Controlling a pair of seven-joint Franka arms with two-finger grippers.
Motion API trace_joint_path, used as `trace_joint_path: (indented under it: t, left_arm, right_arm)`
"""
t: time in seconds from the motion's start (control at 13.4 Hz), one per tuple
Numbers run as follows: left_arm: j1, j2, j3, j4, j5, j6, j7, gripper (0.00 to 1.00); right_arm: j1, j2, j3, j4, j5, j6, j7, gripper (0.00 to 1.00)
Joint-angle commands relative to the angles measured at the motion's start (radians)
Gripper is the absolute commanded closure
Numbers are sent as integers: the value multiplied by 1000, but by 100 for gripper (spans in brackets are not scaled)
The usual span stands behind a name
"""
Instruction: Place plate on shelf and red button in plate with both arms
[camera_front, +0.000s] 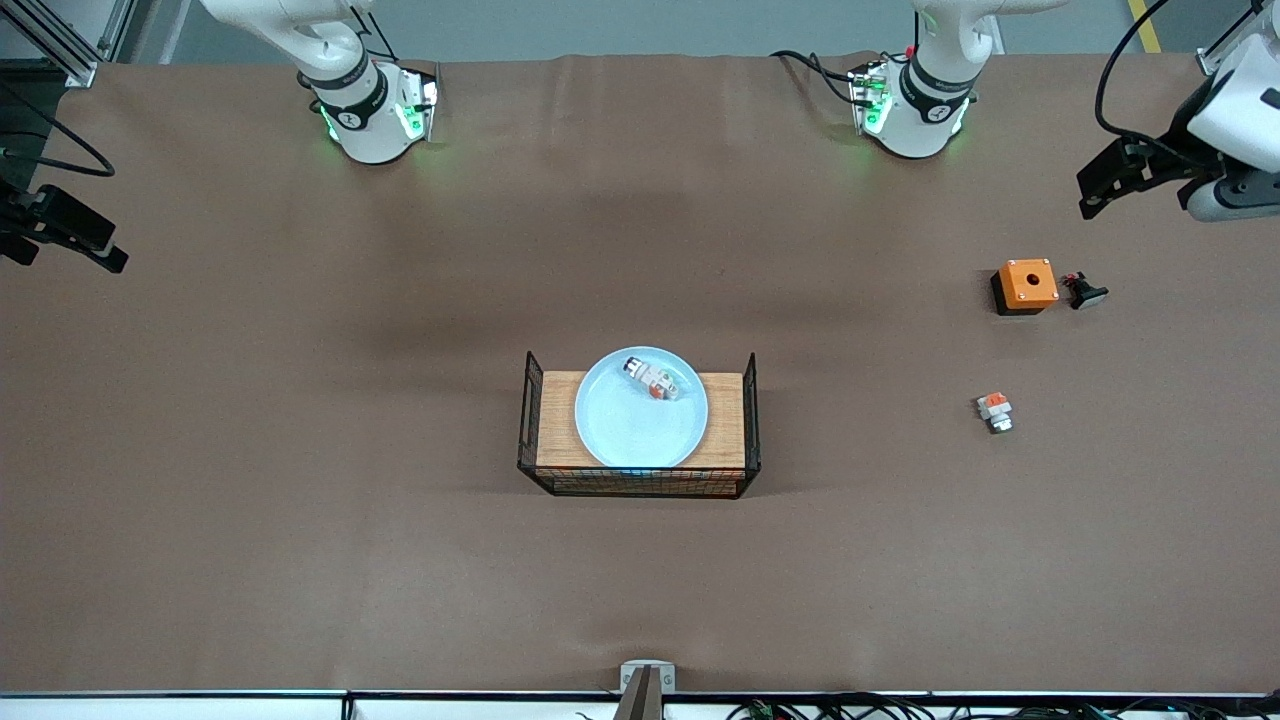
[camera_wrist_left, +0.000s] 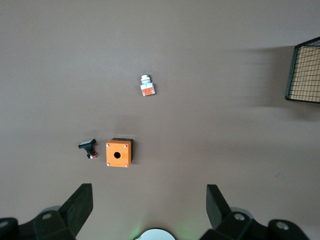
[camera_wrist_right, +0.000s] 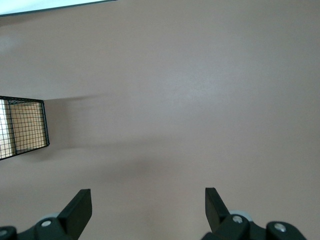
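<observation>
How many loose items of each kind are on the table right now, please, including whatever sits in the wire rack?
Plates: 1, the pale blue plate on the wire rack
Red buttons: 1, the red button lying on the plate
Stubby white-and-orange parts: 1
Orange boxes with a hole: 1
Black push-button caps: 1
Wire racks: 1
Total: 6

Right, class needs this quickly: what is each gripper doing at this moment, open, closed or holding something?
Left gripper: open, holding nothing, up over the table near the orange box.
Right gripper: open, holding nothing, over bare table.
</observation>
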Motion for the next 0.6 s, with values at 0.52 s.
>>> trace_joint_path:
  t: [0.52]
  left_arm:
    - [0, -18, 16, 11, -75, 18, 13, 0]
  right_arm:
    - [-6, 39, -1, 32, -8, -7, -13, 0]
